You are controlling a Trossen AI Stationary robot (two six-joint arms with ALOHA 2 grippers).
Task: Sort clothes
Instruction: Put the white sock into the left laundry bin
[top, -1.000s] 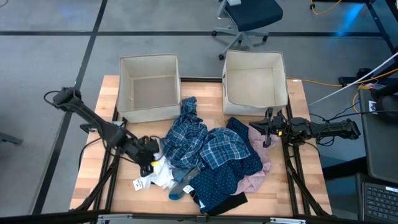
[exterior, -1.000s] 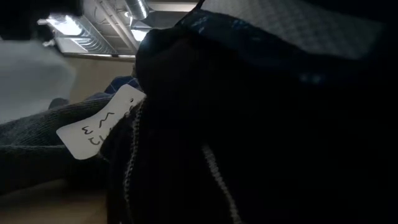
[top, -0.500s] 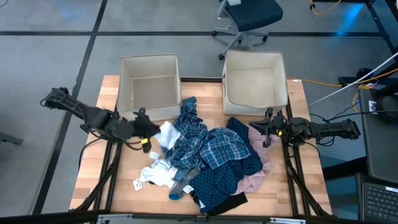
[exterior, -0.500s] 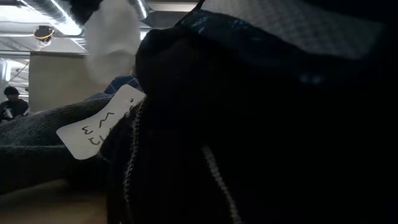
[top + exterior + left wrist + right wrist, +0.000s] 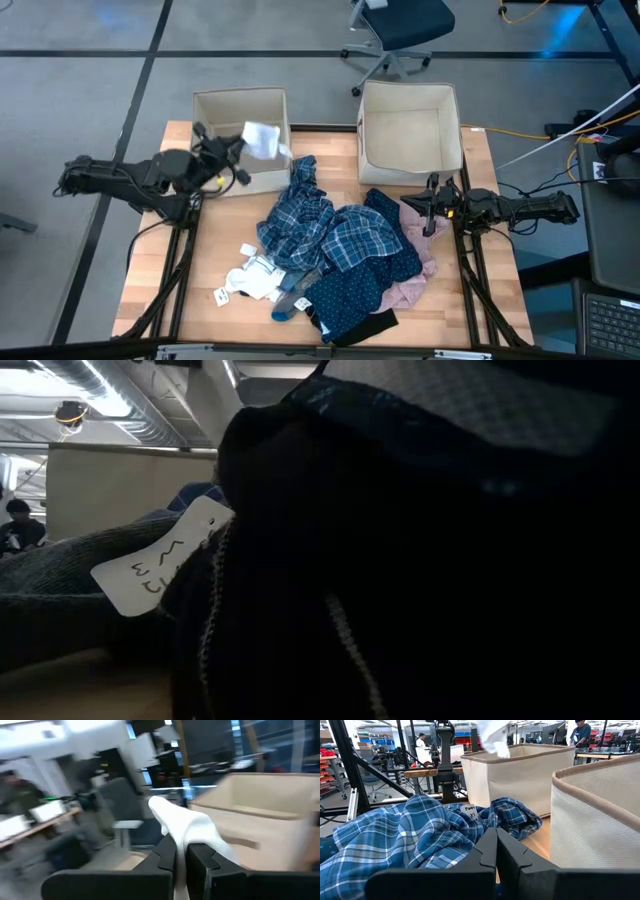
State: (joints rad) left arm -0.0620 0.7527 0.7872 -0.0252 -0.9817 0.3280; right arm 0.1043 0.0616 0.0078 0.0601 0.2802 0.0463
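My left gripper [image 5: 236, 150] is shut on a small white garment [image 5: 262, 140], held up over the near right part of the left beige box [image 5: 215, 105]. The rest of the clothes lie in a heap on the table: blue-and-white plaid shirts [image 5: 325, 225], navy dotted fabric [image 5: 355, 290], a pale pink garment [image 5: 412, 285], a black piece [image 5: 365, 325], and white socks [image 5: 255, 280] and a grey sock [image 5: 290, 300]. My right gripper [image 5: 425, 212] is shut and waits at the heap's right side, facing the plaid shirts [image 5: 415, 835]. My left gripper pinches the white garment between its two fingers [image 5: 169, 856]; the bunched cloth [image 5: 187, 827] sticks out past the fingertips. The fingers come about level from the table's left. The garment is lifted clear of the table, over the box.
A second beige box [image 5: 410, 100] stands at the far right. In the low view dark cloth fills the picture, with a handwritten white tag [image 5: 165, 555] on it and the left box's wall [image 5: 130, 485] behind. An office chair [image 5: 395, 30] stands beyond the table.
My left gripper has risen from the heap's left side and swung toward the table's far edge, carrying the white garment. The garment has gone from lying among the socks to hanging clear of the table, over the left box.
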